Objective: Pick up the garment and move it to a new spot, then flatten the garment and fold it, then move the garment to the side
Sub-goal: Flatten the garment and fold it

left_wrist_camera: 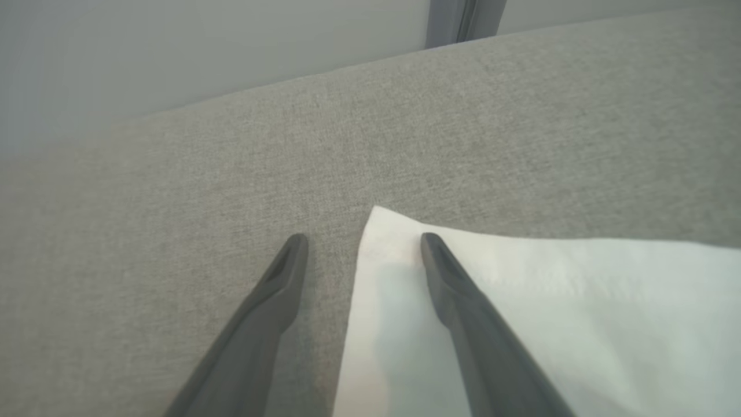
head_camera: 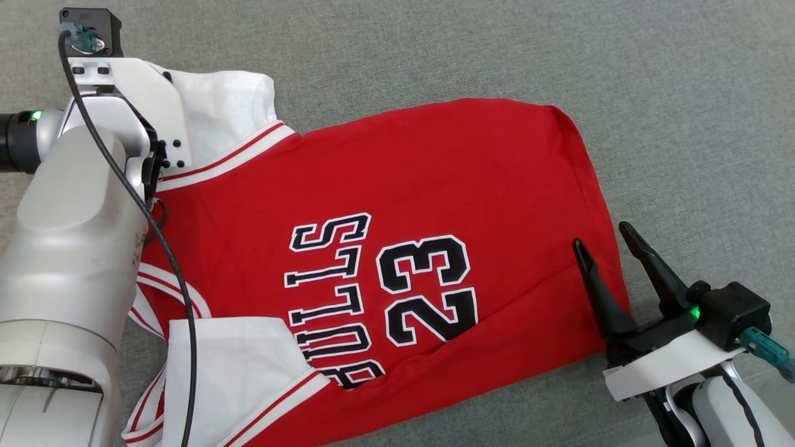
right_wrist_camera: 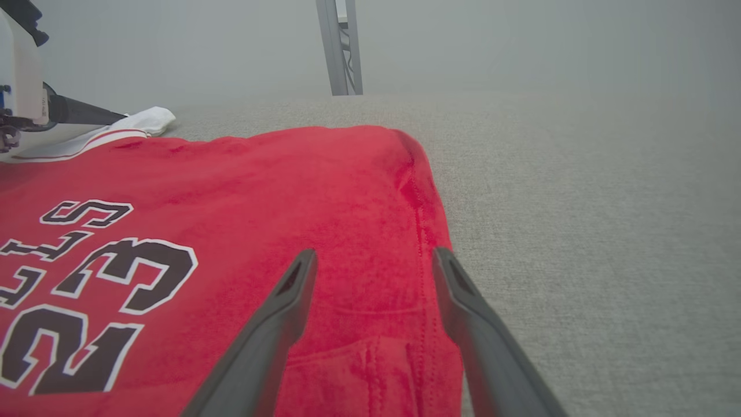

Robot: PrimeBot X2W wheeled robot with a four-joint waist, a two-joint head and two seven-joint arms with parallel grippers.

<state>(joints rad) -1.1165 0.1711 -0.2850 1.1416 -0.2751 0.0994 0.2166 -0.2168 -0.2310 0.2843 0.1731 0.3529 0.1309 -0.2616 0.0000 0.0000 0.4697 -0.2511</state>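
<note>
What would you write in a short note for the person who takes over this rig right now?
Left hand: open, empty, its fingers astride the edge of the white sleeve farther from the robot.
Right hand: open, empty, over the hem corner of the red jersey.
Garment: spread print-up on the grey surface, mostly flat, with slight wrinkles near the hem.
Done: it seems laid out.
Left: finish flattening it, fold it, then move it to the side.

A grey woven-fabric surface carries a red cloth jersey with white sleeves and black lettering, spread from the frame's left edge to centre right.
</note>
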